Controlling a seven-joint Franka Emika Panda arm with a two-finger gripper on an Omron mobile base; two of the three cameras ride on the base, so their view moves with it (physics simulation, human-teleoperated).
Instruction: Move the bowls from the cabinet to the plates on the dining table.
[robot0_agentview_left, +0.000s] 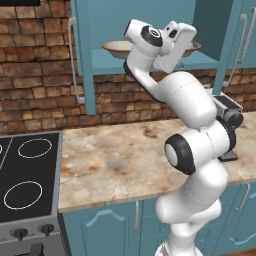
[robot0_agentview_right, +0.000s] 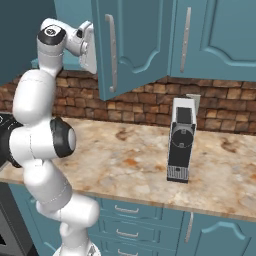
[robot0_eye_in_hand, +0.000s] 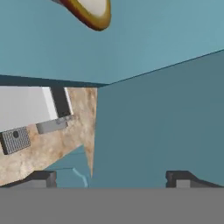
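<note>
Claw: seen in the hand view (robot0_eye_in_hand: 111, 178), fingertips low in the frame and far apart, jaws wide, nothing between them.
Arm: in the left base view it rises from the lower right, its hand raised to the open cabinet near the top centre.
Cabinet: teal wall cabinet (robot0_agentview_left: 150, 20) along the top of the left base view, door (robot0_agentview_left: 82, 55) swung open at upper left; in the right base view the open door (robot0_agentview_right: 130, 45) hangs at top centre.
Bowl: cream inside, tan-brown rim (robot0_agentview_left: 116, 48), on the cabinet's inner shelf, upper centre of the left base view, partly hidden behind the robot's hand; a rim (robot0_eye_in_hand: 89, 12) shows at the top of the hand view.
Bench: mottled marble top (robot0_agentview_left: 115, 160) below the cabinet.
Coffee machine: black and silver (robot0_agentview_right: 181, 142), standing on the bench right of centre in the right base view.
Cooktop: black (robot0_agentview_left: 25, 175), lower left of the left base view.
</note>
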